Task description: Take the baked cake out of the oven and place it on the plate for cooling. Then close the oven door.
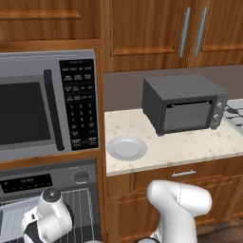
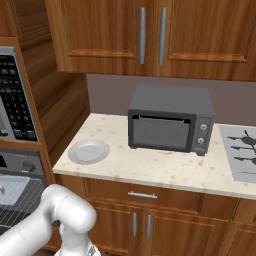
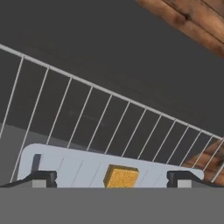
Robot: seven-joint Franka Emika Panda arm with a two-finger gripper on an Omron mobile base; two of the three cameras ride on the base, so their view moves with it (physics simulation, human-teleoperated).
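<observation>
The cake [image 3: 121, 176] is a small golden-brown cube lying on a pale tray [image 3: 70, 168] on a wire rack [image 3: 100, 113] slid out of the oven [image 1: 71, 179]. My gripper [image 3: 112, 180] is open, its two dark fingertips standing wide apart on either side of the cake without touching it. In the left base view my arm [image 1: 50, 216] is over the pulled-out rack in front of the oven. The round pale plate [image 1: 126, 148] [image 2: 89, 151] lies bare on the counter's left end, right of the oven. The oven door is lowered open beneath the rack.
A microwave [image 1: 42, 104] with a keypad sits above the oven. A dark toaster oven [image 1: 185, 104] [image 2: 170, 122] stands on the counter [image 2: 150, 167] beyond the plate, and a cooktop [image 2: 242, 150] lies at the far right. Wooden cabinets hang overhead.
</observation>
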